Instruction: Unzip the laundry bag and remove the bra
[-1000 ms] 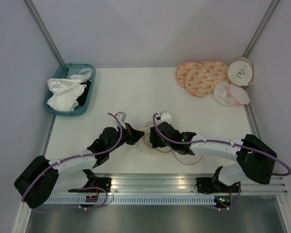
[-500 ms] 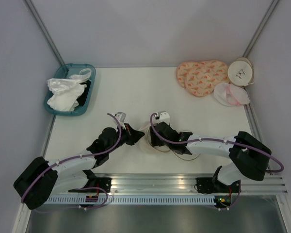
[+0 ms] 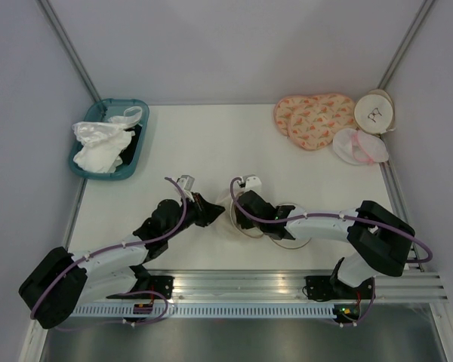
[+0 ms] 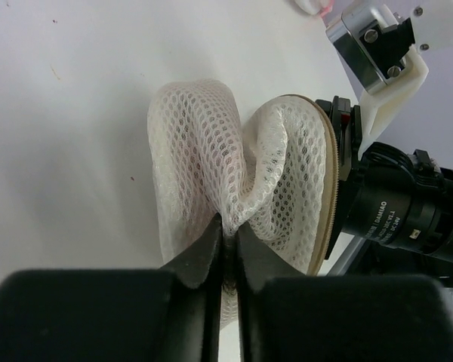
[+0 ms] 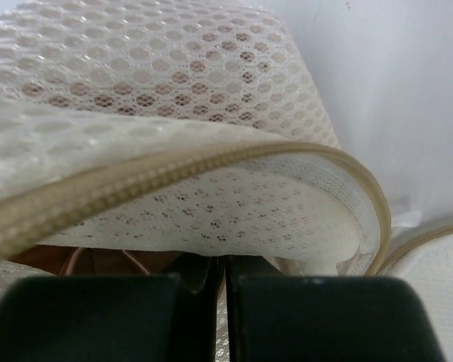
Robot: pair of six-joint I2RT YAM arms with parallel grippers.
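The laundry bag [image 4: 211, 151], cream mesh with a tan zipper rim, is bunched on the table between my two grippers near the front middle [image 3: 228, 221]. My left gripper [image 4: 228, 230] is shut on a pinched fold of its mesh [image 3: 210, 211]. The zipper rim [image 5: 174, 177] arches open in the right wrist view. My right gripper [image 5: 220, 260] reaches in under that rim and is shut, with a sliver of fabric between its tips. Pinkish-beige cloth with a thin strap, the bra [image 5: 98, 260], shows inside the bag just left of those fingers; most of it is hidden.
A teal basket [image 3: 138, 147] of white garments stands at the back left. At the back right lie a peach patterned pad [image 3: 313, 117], a second round cream bag with a dark drawing [image 3: 374, 111] and a white-and-pink pouch [image 3: 359, 147]. The right wrist camera [image 4: 408, 211] sits close beside the bag.
My right gripper has pushed left into the bag's mouth and gone from open to shut. The left gripper has edged slightly left while keeping hold of the mesh.
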